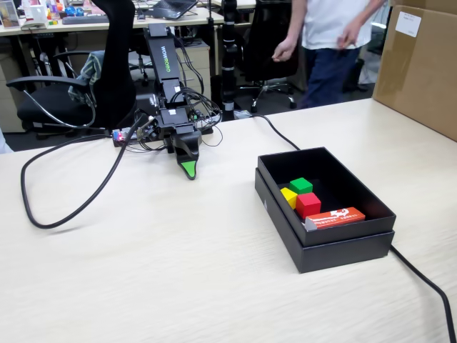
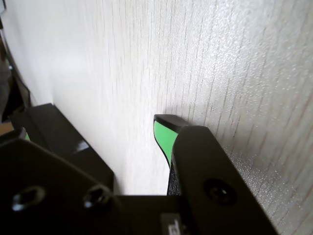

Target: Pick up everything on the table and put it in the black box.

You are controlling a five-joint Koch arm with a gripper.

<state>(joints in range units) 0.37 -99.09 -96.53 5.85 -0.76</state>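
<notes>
My gripper [image 1: 188,170] rests empty, jaws parted, on the table [image 1: 178,271]; the black box [image 1: 335,246] holding all three cubes lies right in the fixed view.

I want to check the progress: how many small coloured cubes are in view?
3, all inside the shallow matte black box: small green cube rearmost, small yellow cube left of it, small red cube nearest the camera. None visible on the table.

The pale wood-grain table [image 1: 178,271] lies bare from its near edge up to the shallow matte black box [image 1: 343,246] by the right edge. A thick black cable [image 1: 68,207] loops near the left edge, another [image 1: 421,275] trails off behind the box. The large brown cardboard carton [image 1: 421,68] blocks the far right corner.
</notes>
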